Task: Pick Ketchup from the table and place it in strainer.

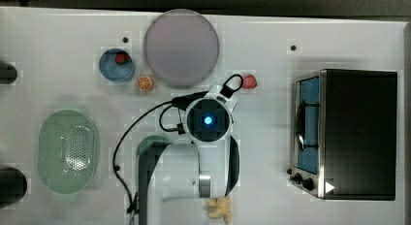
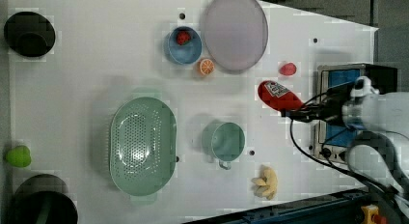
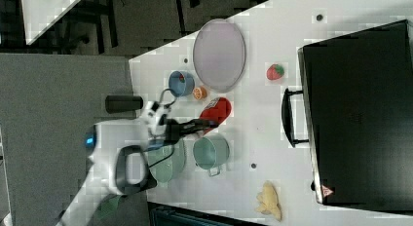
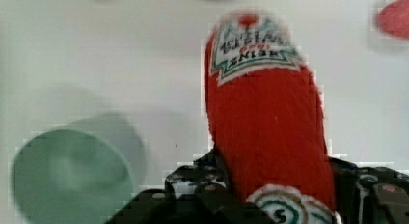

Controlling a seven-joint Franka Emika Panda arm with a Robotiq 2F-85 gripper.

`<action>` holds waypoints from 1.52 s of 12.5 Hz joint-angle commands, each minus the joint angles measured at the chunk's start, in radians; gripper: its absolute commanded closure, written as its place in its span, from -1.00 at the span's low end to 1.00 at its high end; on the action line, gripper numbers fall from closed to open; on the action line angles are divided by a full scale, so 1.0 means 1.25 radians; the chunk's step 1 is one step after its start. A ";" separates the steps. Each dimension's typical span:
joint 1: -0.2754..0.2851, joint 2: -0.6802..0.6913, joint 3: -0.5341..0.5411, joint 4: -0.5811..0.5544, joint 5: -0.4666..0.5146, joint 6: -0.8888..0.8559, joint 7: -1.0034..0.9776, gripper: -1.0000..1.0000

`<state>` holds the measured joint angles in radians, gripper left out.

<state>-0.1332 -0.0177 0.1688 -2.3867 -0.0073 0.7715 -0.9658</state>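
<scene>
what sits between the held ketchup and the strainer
The gripper holds the Ketchup above the table. In the left view, the teal cup stands roughly between it and the strainer; carried high, it should clear.

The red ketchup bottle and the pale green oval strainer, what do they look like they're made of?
The red ketchup bottle looks like soft plush fabric, as its surface looks fuzzy in the wrist view; it carries a whitish printed label. The pale green oval strainer seems moulded matte plastic, judging by its even colour and punched holes.

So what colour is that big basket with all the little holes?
Pale mint green; the strainer shows best in the left view.
</scene>
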 commanded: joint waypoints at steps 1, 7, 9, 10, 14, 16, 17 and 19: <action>0.020 -0.081 0.067 0.045 0.000 -0.124 0.095 -0.21; 0.047 -0.119 0.252 0.083 0.033 -0.171 0.361 -0.21; 0.049 -0.103 0.322 0.088 0.035 -0.155 0.480 -0.21; 0.049 -0.090 0.352 0.090 0.035 -0.143 0.537 -0.21; 0.051 -0.011 0.444 0.094 0.035 -0.020 0.689 -0.21; 0.051 0.047 0.475 0.094 0.035 0.045 0.753 -0.21; 0.052 0.079 0.486 0.094 0.034 0.072 0.784 -0.21; 0.058 0.143 0.495 0.094 0.030 0.124 0.820 -0.21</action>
<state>-0.0461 0.1636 0.7881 -2.2695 0.0279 0.9126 -0.0505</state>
